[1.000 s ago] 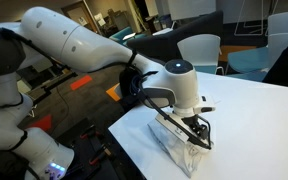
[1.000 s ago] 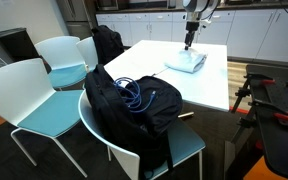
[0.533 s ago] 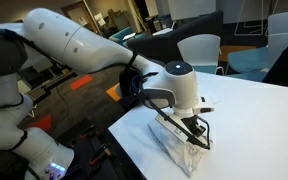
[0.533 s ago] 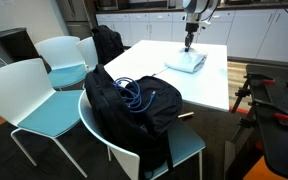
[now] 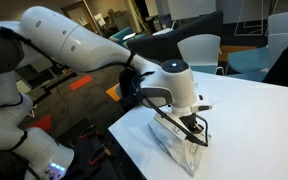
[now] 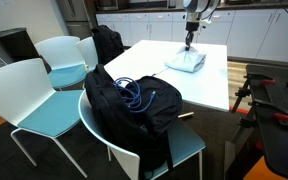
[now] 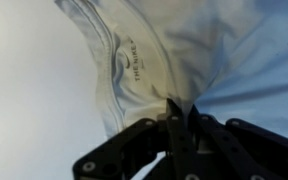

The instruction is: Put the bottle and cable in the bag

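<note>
1. Pinching the pale fabric, the jaws are clamped together on its edge on the white tabletop.
2. The black bag sits on a chair beside the tabletop.
3. The blue cable lies looped on the bag.

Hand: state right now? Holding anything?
Hand: closed, pinching the cloth on the table.
</note>
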You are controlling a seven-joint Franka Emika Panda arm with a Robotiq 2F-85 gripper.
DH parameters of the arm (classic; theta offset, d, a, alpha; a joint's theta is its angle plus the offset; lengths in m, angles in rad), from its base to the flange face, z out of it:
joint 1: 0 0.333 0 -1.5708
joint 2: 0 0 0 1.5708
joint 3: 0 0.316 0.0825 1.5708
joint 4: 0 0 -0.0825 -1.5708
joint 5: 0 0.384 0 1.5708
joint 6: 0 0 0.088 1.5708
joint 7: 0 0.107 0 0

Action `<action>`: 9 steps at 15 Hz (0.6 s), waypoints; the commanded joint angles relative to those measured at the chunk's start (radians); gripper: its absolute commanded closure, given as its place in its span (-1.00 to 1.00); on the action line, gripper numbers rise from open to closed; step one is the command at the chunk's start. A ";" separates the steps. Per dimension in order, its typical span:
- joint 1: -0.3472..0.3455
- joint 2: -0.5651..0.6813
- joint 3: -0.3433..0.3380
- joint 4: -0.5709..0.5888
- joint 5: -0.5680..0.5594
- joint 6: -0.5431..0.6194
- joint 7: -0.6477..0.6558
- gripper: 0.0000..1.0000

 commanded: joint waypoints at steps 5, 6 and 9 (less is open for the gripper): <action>0.118 -0.329 -0.050 -0.273 -0.186 0.113 0.028 0.95; 0.138 -0.374 -0.057 -0.298 -0.218 0.107 0.027 0.95; 0.238 -0.505 -0.096 -0.376 -0.376 0.098 0.083 0.95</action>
